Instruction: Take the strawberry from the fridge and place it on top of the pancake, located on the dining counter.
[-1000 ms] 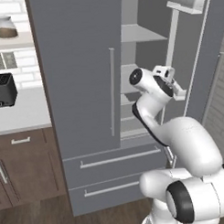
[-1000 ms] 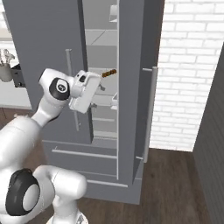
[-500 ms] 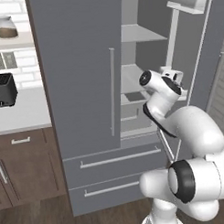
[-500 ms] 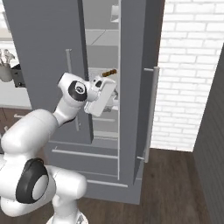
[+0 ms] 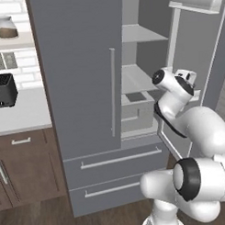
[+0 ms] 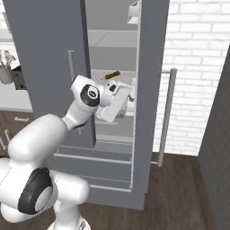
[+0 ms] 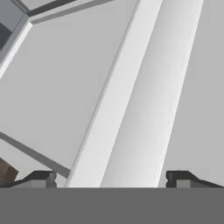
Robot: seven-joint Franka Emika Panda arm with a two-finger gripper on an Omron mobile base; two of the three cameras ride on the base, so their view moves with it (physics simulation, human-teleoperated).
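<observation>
Jaws stand wide apart with nothing between them: in the hand view the gripper [image 7: 111,179] shows its two dark fingertips [image 7: 41,178] at the lower left and lower right of the frame, and past them run pale grey panels and a lighter rail slanting from the bottom centre to the top right. A small brown patch sits at the lower left edge; what it is cannot be told. In the right base view the gripper [image 6: 128,102] is at the frame's centre, reaching into the open right half of the fridge [image 6: 45,49], just below a small brownish-orange elongated item [image 6: 112,74] lying on a pale shelf [image 6: 110,83]. In the left base view the white hand [image 5: 183,82] sits right of centre, in front of the open compartment. At the left edge there, a black toaster [image 5: 4,90] stands on a white worktop [image 5: 18,117], a jar [image 5: 7,27] on the shelf above.
</observation>
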